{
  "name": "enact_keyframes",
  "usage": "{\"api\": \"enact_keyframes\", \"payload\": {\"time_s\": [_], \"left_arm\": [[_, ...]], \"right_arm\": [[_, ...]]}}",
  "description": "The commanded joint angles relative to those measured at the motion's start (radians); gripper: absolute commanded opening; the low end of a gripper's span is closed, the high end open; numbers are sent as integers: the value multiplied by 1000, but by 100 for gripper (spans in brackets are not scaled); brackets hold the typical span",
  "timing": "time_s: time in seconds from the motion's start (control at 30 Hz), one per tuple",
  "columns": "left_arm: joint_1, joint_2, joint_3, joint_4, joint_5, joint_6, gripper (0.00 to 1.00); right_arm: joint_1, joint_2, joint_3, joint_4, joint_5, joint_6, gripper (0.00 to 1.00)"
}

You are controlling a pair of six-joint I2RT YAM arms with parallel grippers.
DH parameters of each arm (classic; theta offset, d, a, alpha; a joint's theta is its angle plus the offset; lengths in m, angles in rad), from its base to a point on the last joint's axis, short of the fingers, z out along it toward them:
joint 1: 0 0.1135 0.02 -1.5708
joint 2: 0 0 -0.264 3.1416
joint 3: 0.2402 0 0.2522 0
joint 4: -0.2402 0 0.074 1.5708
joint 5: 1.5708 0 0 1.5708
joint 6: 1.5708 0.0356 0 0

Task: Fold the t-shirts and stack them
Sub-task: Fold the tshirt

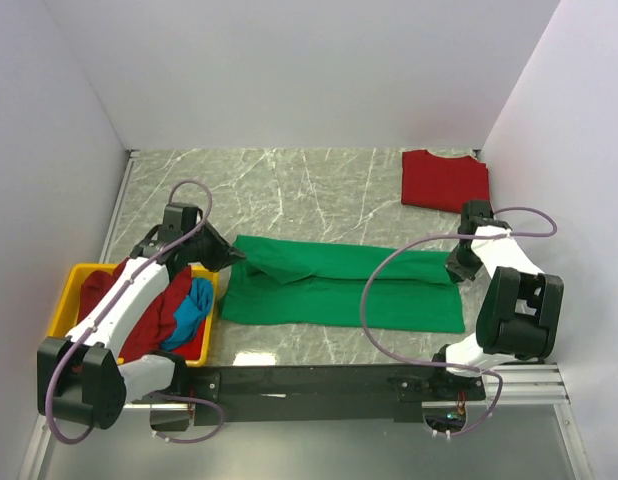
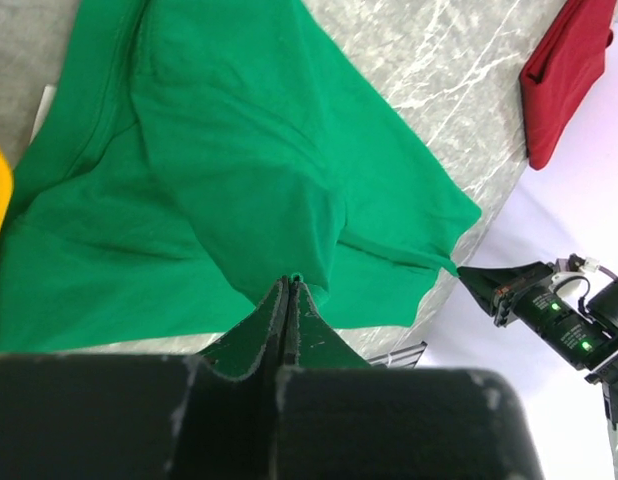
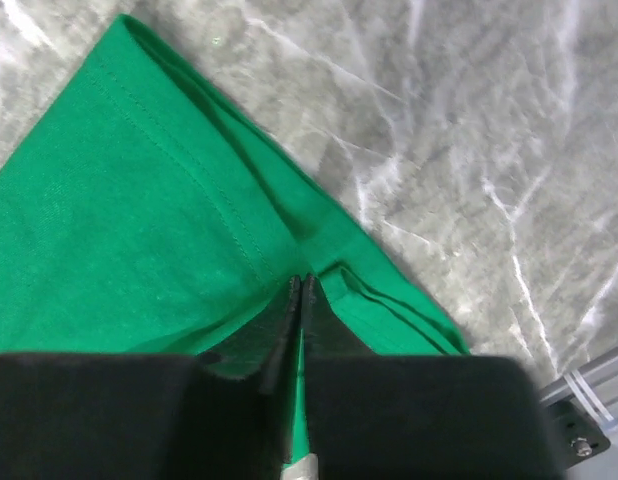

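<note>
Marble surface point(image 1: 319, 185) between white walls: you are holding the green t-shirt point(image 1: 339, 290) by both ends across its middle.
Your left tool point(image 1: 232, 258) is pinching the shirt's left end beside the yellow bin point(image 1: 74, 275), jaws pressed together on the cloth. Your right tool point(image 1: 457, 272) is pinching the right end likewise. A folded red t-shirt point(image 1: 445, 180) is lying at the far right corner.

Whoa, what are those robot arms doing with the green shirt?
They are folding t-shirts. The left hand and the right hand are each pinched shut on one end of the green t-shirt, which lies stretched across the table, partly folded. A red t-shirt sits folded in the far right corner. A dark red shirt and a blue shirt wait in the yellow bin.
</note>
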Motion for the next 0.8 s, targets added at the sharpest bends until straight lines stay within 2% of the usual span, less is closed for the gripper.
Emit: {"api": "enact_keyframes", "payload": {"time_s": [0.0,0.03,0.07,0.2,0.23,0.27,0.3,0.4,0.43,0.53,0.67,0.77], "left_arm": [[-5,-41,-28,-19,15,10,3],[-3,-43,-36,-29,11,12,9],[-3,-44,-51,-34,5,12,14],[-3,-34,-73,-57,-69,19,49],[-2,-26,-70,-58,-87,26,53],[-3,-15,-53,-62,-124,32,57],[-3,9,-41,-63,-138,49,60],[-23,55,31,-69,-199,105,61],[-37,65,51,-72,-222,124,61],[-109,112,137,-89,-291,199,60],[-227,178,217,-69,-313,254,60],[-301,238,214,-11,-287,280,60]], "right_arm": [[8,-72,-11,-39,81,31,16],[10,-89,-11,-47,95,38,25],[13,-98,-12,-53,102,54,38],[33,-152,2,-70,122,83,52],[51,-172,9,-73,132,88,62],[69,-181,15,-73,138,92,66],[114,-192,38,-67,142,91,67],[210,-177,95,-54,156,74,67],[297,-168,109,-47,126,69,67],[394,-125,138,5,32,66,62],[468,-82,108,117,-190,117,57],[529,-30,115,171,-258,115,55]]}}
